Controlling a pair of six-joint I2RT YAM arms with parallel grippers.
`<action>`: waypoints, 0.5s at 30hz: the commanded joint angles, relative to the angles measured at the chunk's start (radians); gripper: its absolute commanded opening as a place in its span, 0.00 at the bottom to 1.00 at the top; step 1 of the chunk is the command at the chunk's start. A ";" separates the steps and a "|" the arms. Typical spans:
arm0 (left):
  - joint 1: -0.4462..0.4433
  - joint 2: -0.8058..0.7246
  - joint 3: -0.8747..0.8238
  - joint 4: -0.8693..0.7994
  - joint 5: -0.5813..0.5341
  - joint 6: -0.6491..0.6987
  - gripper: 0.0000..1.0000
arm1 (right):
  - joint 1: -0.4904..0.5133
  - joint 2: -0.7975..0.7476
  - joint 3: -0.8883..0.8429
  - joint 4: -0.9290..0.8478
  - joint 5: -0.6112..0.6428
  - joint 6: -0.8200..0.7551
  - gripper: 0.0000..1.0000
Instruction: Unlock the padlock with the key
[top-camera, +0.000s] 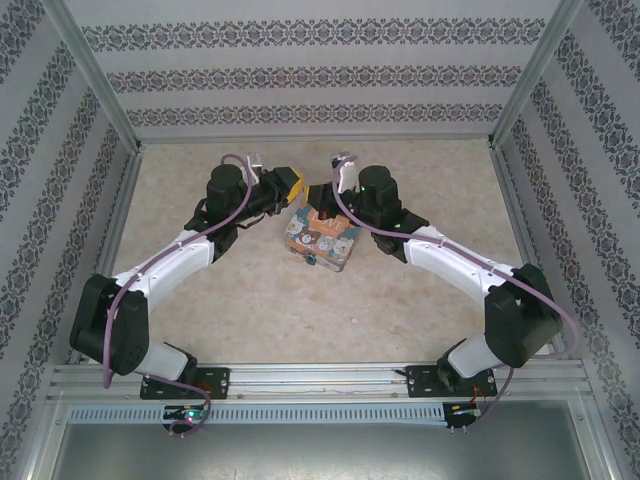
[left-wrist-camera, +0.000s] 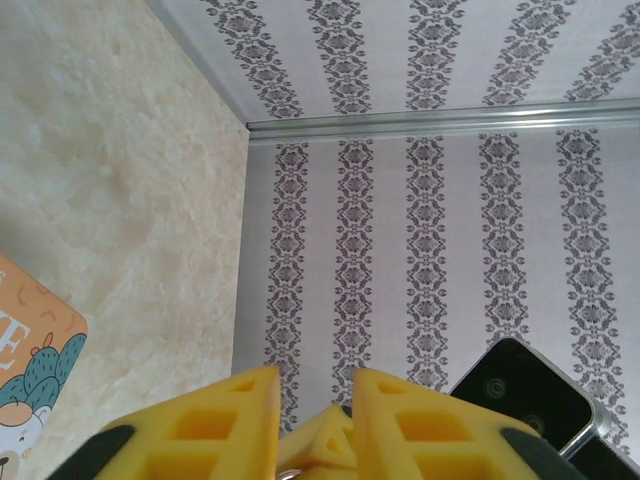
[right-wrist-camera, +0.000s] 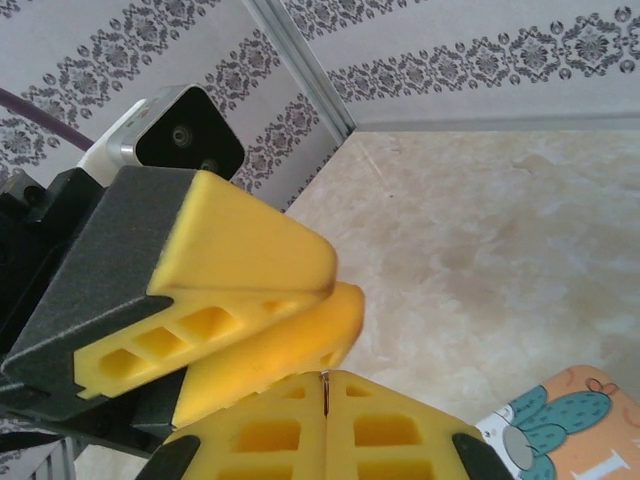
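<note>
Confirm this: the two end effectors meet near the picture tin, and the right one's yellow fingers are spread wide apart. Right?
No. The right end effector has its yellow fingers pressed shut, as the right wrist view shows; it meets the left end effector near the picture tin.

Wide free room on the beige marbled tabletop (top-camera: 250, 300) near, left and right of the small rectangular orange picture tin (top-camera: 322, 243). Crowded over its far edge: yellow-fingered black left gripper (top-camera: 291, 184) and yellow-fingered black right gripper (top-camera: 320, 200), tips close together, hardly any passage between. Boxed in by grey-patterned white walls (top-camera: 330, 78).
</note>
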 joint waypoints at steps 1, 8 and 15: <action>0.013 -0.046 0.024 -0.058 -0.020 0.017 0.29 | -0.027 -0.049 0.032 -0.039 -0.063 -0.085 0.00; 0.015 -0.091 0.044 -0.191 0.010 -0.054 0.36 | -0.081 -0.025 0.158 -0.185 -0.276 -0.254 0.00; 0.014 -0.144 -0.007 -0.111 0.014 -0.249 0.46 | -0.079 -0.007 0.188 -0.208 -0.428 -0.449 0.00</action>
